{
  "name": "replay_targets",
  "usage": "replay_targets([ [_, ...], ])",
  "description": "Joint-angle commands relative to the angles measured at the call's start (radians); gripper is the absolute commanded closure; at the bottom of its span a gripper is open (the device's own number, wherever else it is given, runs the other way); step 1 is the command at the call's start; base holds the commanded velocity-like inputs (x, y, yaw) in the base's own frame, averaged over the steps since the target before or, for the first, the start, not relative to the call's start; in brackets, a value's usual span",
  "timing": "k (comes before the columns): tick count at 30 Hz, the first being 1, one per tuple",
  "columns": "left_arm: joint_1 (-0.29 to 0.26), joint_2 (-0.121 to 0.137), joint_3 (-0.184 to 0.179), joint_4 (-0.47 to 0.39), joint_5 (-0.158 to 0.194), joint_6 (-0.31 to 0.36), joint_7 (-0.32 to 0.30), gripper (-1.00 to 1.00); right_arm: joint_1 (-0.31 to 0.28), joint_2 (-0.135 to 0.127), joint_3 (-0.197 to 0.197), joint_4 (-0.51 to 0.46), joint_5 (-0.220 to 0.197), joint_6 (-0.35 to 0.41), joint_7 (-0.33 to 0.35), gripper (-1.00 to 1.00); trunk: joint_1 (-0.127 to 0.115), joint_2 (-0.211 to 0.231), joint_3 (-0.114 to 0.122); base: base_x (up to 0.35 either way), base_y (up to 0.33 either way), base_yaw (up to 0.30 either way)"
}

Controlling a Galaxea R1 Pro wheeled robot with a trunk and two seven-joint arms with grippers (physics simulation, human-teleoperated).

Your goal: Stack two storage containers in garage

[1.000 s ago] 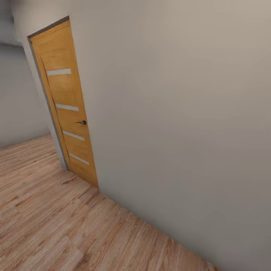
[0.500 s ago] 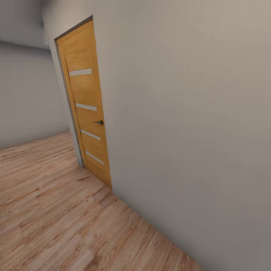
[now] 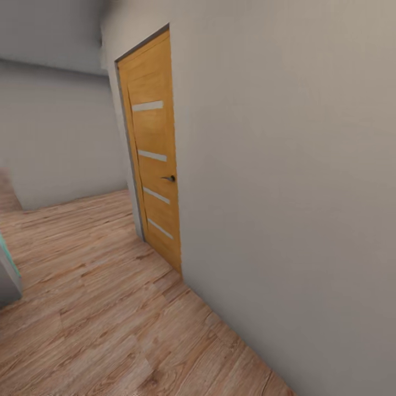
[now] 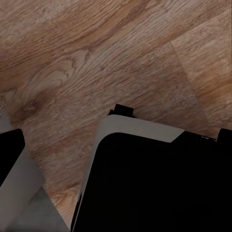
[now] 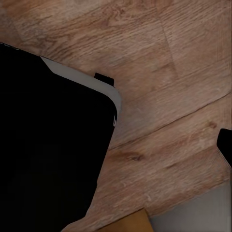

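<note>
The two storage containers are out of view. I face a pale grey wall [image 3: 286,165] with a shut orange-wood door [image 3: 154,148] that has a dark handle [image 3: 169,178]. Light wood-plank flooring [image 3: 99,308] runs along the wall's foot. In the left wrist view, a black body with a grey rim [image 4: 154,183] hangs over the planks [image 4: 96,58]. The right wrist view has a similar black body [image 5: 48,145] above the planks [image 5: 164,96].
A second grey wall [image 3: 60,132] stands beyond the door. A grey object with a teal edge [image 3: 8,272] pokes in at the head view's left edge. An orange-wood strip [image 5: 121,223] and a grey surface [image 5: 193,212] lie in the right wrist view.
The head camera has turned left, so the door and wall have slid right in the picture. The far wall shows more, and the grey-teal object has come into view at the left edge.
</note>
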Motion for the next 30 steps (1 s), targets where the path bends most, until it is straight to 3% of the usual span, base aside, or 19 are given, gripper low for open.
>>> replay_targets([
  [1, -0.001, 0.000, 0.002, 0.001, 0.003, -0.004, 0.002, -1.00, -0.001, 0.000, 0.008, 0.003, 0.003, -0.004, -0.006, -1.00, 0.000, -0.001, -0.001, 0.000, 0.000, 0.277],
  [11, -0.001, -0.001, 0.002, 0.001, 0.004, -0.003, 0.002, -1.00, -0.001, 0.000, 0.008, 0.003, 0.003, -0.004, -0.006, -1.00, 0.000, -0.001, -0.001, 0.038, 0.000, 0.277],
  [30, -0.001, 0.001, 0.002, 0.001, 0.005, -0.004, 0.002, -1.00, -0.001, 0.000, 0.008, 0.003, 0.003, -0.004, -0.006, -1.00, 0.000, -0.001, -0.001, 0.297, 0.000, 0.277],
])
